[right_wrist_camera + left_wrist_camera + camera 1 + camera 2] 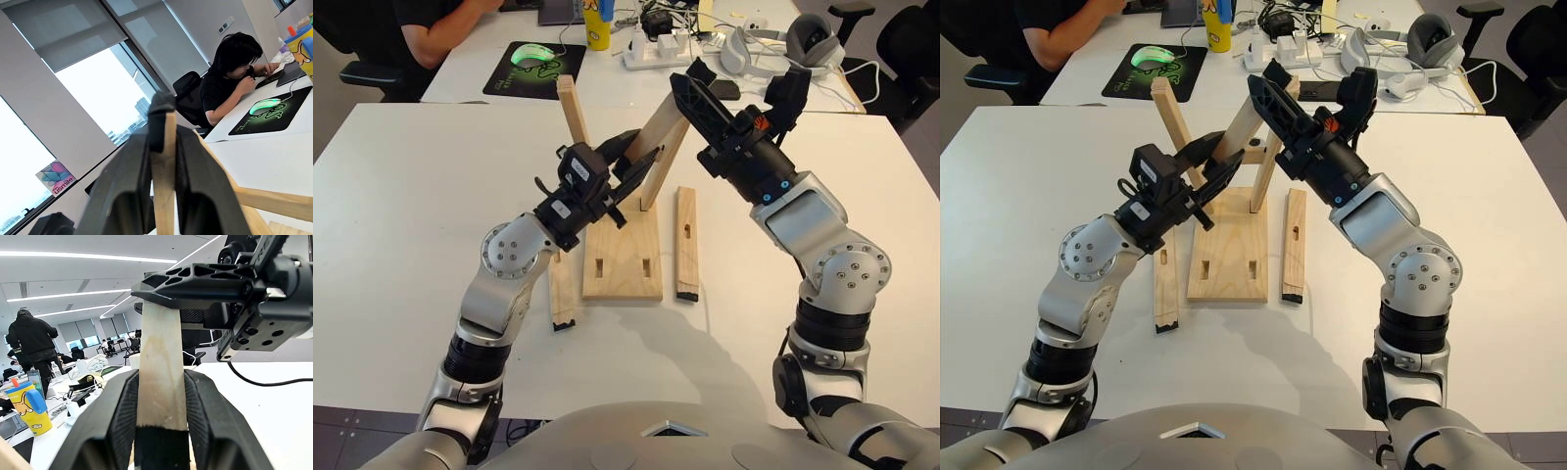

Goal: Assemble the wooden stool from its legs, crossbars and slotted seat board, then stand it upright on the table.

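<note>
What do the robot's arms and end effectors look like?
The left arm and right arm have silver-grey rounded joint housings and black sections. The left end effector and right end effector are black; the right has latticed fingers, blue dots and a red mark.

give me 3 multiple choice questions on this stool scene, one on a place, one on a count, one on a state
1. Where is the flat slotted wooden seat board?
A. on the white table, between two loose wooden legs
B. standing upright on its legs
C. on the floor

2. How many loose wooden legs lie flat on the table?
A. one
B. two
C. four

3. The right gripper is:
A. open above the board
B. shut on the tilted wooden leg
C. resting on the table

Answers: 1 A, the board lies flat with a leg on each side; 2 B, only those two lie down; 3 B, the right wrist view shows its fingers pressed against the wood.
</note>
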You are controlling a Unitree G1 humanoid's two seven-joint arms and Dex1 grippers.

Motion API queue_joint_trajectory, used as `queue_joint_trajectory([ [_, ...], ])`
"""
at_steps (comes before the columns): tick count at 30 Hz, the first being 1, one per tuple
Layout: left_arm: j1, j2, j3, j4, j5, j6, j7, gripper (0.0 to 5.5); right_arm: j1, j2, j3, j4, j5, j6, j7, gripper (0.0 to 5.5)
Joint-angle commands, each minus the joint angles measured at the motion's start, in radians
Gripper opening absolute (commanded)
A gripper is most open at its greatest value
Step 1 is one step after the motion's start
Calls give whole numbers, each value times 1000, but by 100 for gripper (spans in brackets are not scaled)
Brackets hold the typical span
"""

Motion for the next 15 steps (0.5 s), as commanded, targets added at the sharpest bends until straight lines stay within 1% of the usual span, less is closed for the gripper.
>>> queue_joint_trajectory([
  [1,22,15,7,29,32,4,1,133,6,-11,4,-14,16,19,18,45],
  [5,26,10,0,41,38,-12,-9,133,39,-10,13,-25,11,26,18,44],
  [6,29,11,-2,41,40,-15,-14,169,51,-10,19,-31,9,28,16,44],
  [7,32,12,-3,42,41,-16,-18,176,61,-10,25,-37,7,30,14,44],
  [12,40,8,-1,42,30,-20,-35,243,97,1,18,-45,-10,10,-18,44],
  [14,41,12,1,35,24,-22,-45,274,105,-16,11,-43,-53,7,-35,44],
  [15,45,14,9,28,27,-25,-41,279,106,-39,16,-36,-104,13,-39,44],
])
